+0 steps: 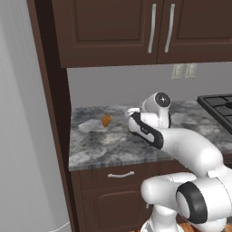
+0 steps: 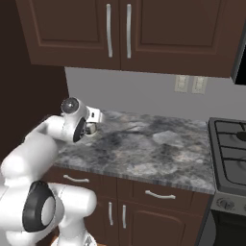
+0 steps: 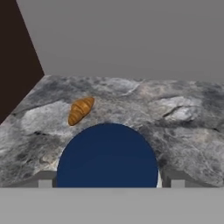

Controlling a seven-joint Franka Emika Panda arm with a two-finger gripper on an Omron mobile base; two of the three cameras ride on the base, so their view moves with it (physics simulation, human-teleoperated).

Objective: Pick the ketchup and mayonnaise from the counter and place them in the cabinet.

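one croissant [image 3: 81,110] on the counter [image 1: 113,147], lying ahead of the claw [image 3: 107,183] and off to its left in the hand view. one dark blue round-topped object [image 3: 107,157] between the two fingertips [image 3: 45,180]; identity not resolvable. two wall cupboard doors [image 1: 108,27] above the claw, each with one silver handle [image 1: 152,28]. two wall outlets [image 2: 189,84] on the backsplash. one stove [image 2: 230,153] well to the claw's right. two drawer handles [image 2: 158,195] below the counter.

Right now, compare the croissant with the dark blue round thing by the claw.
The croissant is golden brown and elongated; the dark blue round thing is plain and domed. The croissant lies apart from the claw; the blue thing sits between its fingertips. Both are over the counter.
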